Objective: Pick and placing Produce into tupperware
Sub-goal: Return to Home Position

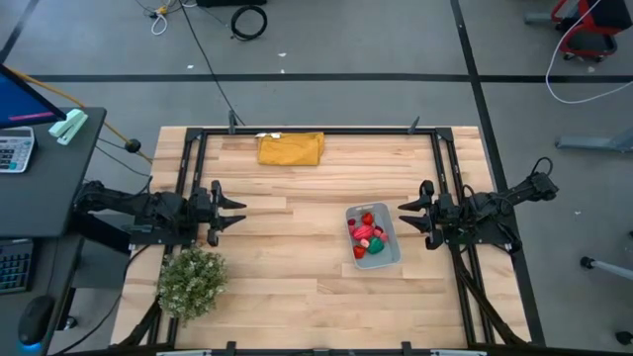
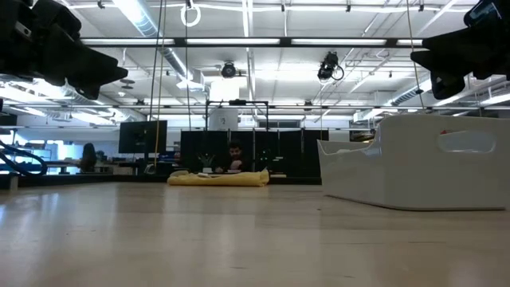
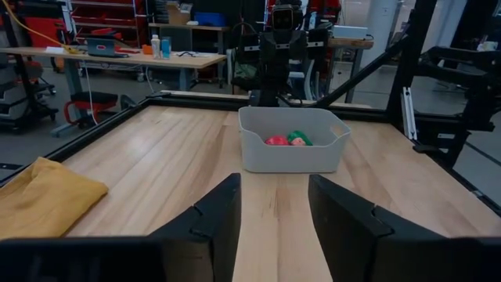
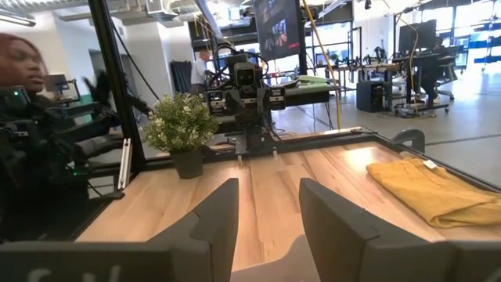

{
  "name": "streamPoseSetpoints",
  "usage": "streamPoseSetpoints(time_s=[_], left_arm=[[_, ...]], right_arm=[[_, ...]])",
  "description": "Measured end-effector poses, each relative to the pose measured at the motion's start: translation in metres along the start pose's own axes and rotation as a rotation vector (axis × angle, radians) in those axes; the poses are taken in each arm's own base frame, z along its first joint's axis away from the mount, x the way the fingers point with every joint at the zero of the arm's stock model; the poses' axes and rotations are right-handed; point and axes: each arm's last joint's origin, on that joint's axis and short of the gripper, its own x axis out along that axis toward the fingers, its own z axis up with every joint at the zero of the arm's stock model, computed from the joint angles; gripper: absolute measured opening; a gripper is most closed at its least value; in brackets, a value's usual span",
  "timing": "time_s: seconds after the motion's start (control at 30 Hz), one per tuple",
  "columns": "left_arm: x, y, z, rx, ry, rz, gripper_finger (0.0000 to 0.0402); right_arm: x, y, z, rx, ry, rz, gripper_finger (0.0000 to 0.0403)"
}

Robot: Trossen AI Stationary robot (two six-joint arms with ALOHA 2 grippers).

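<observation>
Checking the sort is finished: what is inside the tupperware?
Red and pink produce pieces plus one green piece lie in the tupperware; anything beneath that pile is covered.

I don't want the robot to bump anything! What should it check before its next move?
1. Toy food all in the box: ok. Red, pink and green pieces lie inside, none loose on the table.
2. Left tool empty: ok. It is open and holds nothing.
3. Right tool empty: ok. It is open, near the box's side.
4. Right tool clear of the box: ok. The low view shows it above the box's top edge.
5. Cloth and plant out of the way: ok. Both sit near the table's edges.
</observation>
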Motion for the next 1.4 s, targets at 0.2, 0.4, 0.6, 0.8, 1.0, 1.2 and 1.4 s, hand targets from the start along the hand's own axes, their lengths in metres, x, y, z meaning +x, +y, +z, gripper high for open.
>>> streamPoseSetpoints(time_s=[0.2,0.4,0.6,0.8,1.0,1.2,1.4], left_arm=[[0.0000,0.0000,0.0000,-0.001,0.000,0.000,0.0150],[0.0000,0.0000,0.0000,0.000,0.000,0.000,0.0144],[0.0000,0.0000,-0.0001,0.000,0.000,0.000,0.0151],[0.0000,0.0000,-0.0001,0.000,0.000,0.000,0.0157],[0.0000,0.0000,-0.0001,0.000,0.000,0.000,0.0150],[0.0000,0.0000,-0.0001,0.000,0.000,0.000,0.0144],[0.0000,0.0000,-0.0001,0.000,0.000,0.000,0.0151]], right_arm=[[0.0000,0.0000,0.0000,0.000,0.000,0.000,0.0145],[0.0000,0.0000,0.0000,0.000,0.000,0.000,0.0145],[0.0000,0.0000,0.0000,0.000,0.000,0.000,0.0145],[0.0000,0.0000,0.0000,0.000,0.000,0.000,0.0145],[0.0000,0.0000,0.0000,0.000,0.000,0.000,0.0145],[0.0000,0.0000,0.0000,0.000,0.000,0.000,0.0145],[0.0000,0.0000,0.0000,0.000,0.000,0.000,0.0145]])
